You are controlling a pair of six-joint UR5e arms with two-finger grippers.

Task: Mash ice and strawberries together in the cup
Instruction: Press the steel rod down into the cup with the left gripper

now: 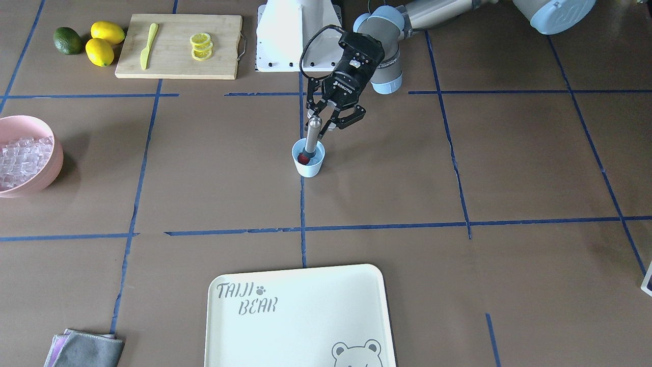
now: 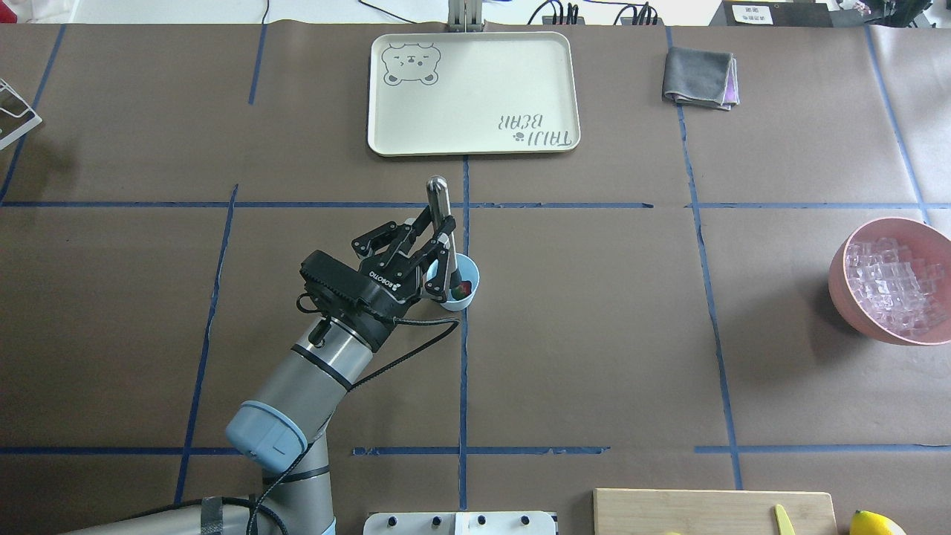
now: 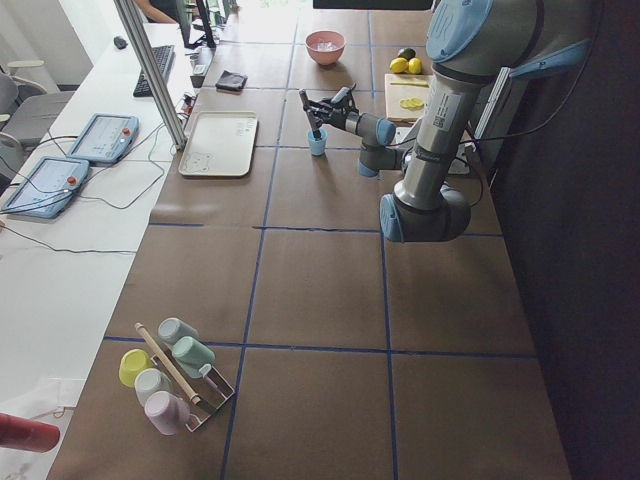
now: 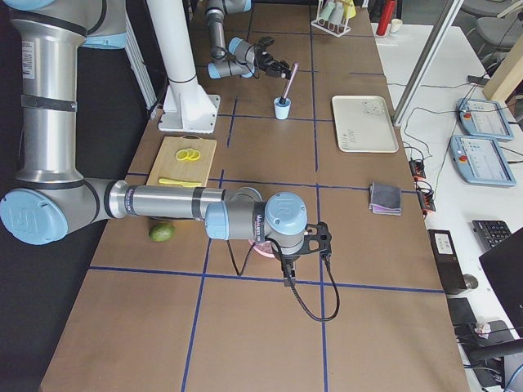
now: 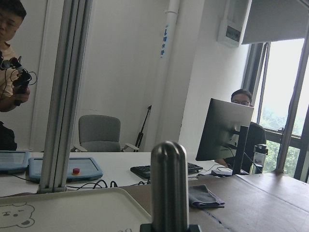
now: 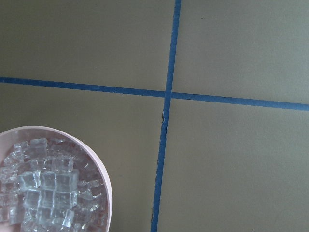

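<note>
Left fingers (image 1: 323, 128) are clamping the steel muddler (image 1: 311, 136) mid-shaft, its long axis tilting down into the blue cup (image 1: 309, 168) right below them where the strawberry (image 1: 303, 159) is sitting, while the right fingers (image 4: 280, 247) (open) are hanging far off over the ice (image 1: 23, 158).

Arm tubes: silver-grey metal cylinders (image 2: 321, 371), one with a thin black ring.
Joint caps: round pale blue plastic covers (image 2: 265, 440) on the grey joints.
Gripper: the black two-finger left gripper (image 1: 322, 122) has linked bars and white "ROBOTIQ" letters.
Cable: a thin black cable (image 1: 304, 52) at the left wrist; the silver-grey right arm (image 4: 163, 202) has one too.
Base: a white pedestal (image 1: 285, 51) with a row of dark screws.
</note>
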